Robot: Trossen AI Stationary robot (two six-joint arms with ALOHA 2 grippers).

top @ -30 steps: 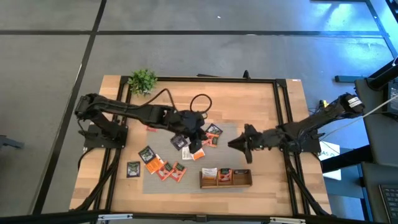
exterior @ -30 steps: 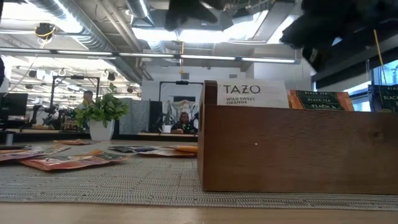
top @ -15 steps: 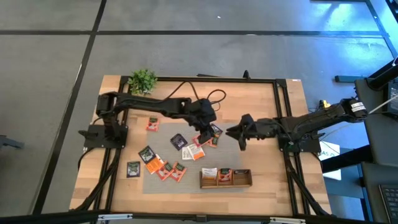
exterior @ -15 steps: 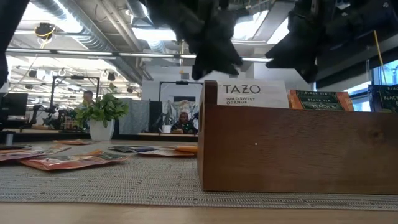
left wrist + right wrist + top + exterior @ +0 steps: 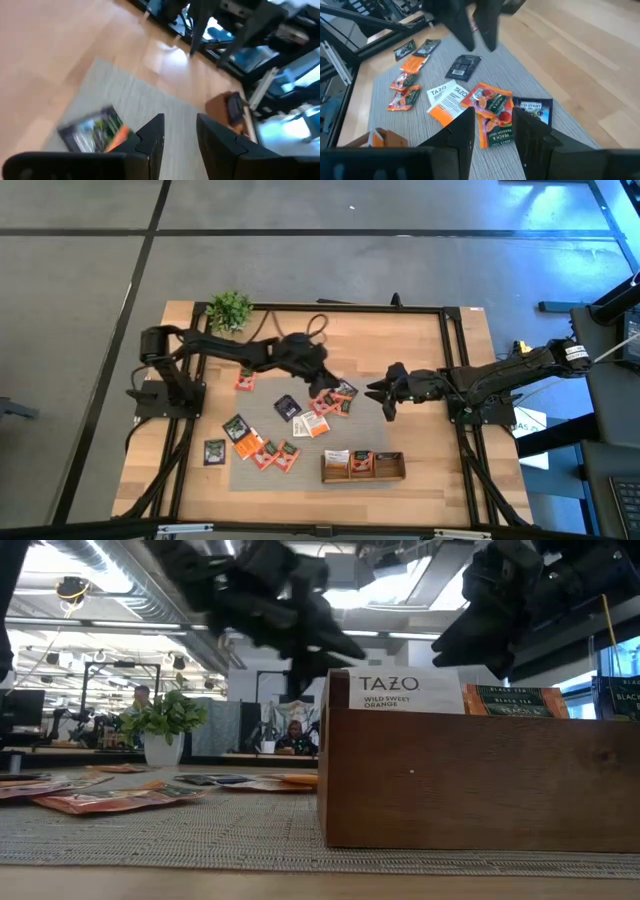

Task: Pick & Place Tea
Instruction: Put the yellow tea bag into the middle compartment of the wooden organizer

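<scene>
Orange, red, dark and white tea sachets point(image 5: 300, 418) lie scattered on a grey mat point(image 5: 262, 477) on the pale wooden worktop point(image 5: 420, 340); a few more stand upright in the wooden tray point(image 5: 363, 475) at the mat's near edge. One dark sachet point(image 5: 245, 379) lies off the mat, on bare wood.

Left gripper point(image 5: 325, 375): raised above the far side of the mat, just beside the central cluster of sachets point(image 5: 490, 112); fingers point(image 5: 150, 137) parted by a narrow gap, nothing between them. A dark sachet with an orange corner point(image 5: 95, 131) lies on the mat below and to one side.

Right gripper point(image 5: 384, 398): hovering over the mat's right edge, near a dark blue sachet point(image 5: 532, 109) and the red-orange sachets beside it; fingers point(image 5: 462, 131) apart, holding nothing.

A small potted plant point(image 5: 229, 309) stands at the worktop's far left corner.
</scene>
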